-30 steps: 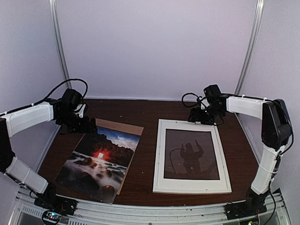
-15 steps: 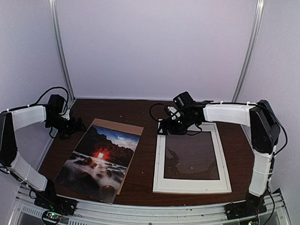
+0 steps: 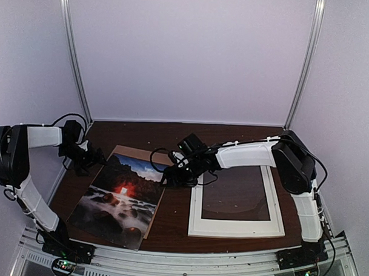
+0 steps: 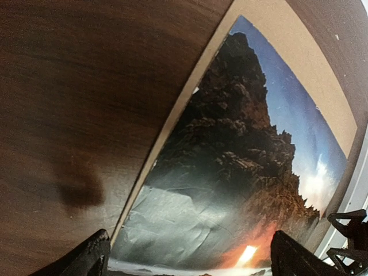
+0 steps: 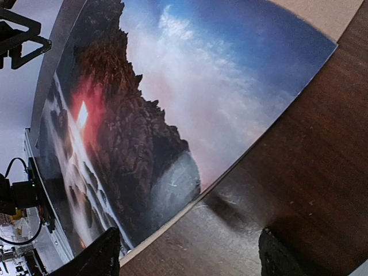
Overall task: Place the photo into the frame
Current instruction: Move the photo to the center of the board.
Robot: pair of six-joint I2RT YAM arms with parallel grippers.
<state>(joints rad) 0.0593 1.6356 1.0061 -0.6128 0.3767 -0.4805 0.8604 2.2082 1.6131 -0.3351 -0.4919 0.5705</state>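
The photo, a dark sunset print with a red sun, lies flat at the left of the table on a brown backing board. The white frame lies flat to its right, with a dark window in its middle. My left gripper is open, low at the photo's far left edge; its wrist view looks down on the photo between its fingers. My right gripper is open, low over the bare table by the photo's right edge. Neither gripper holds anything.
The brown board shows past the photo's far edge in both wrist views. Grey walls close off the table at the back and both sides. A metal rail runs along the near edge.
My right arm has swung left from the frame's far corner, across the frame, to the photo's right edge. My left gripper has drawn back left and dropped low by the photo's far left edge.
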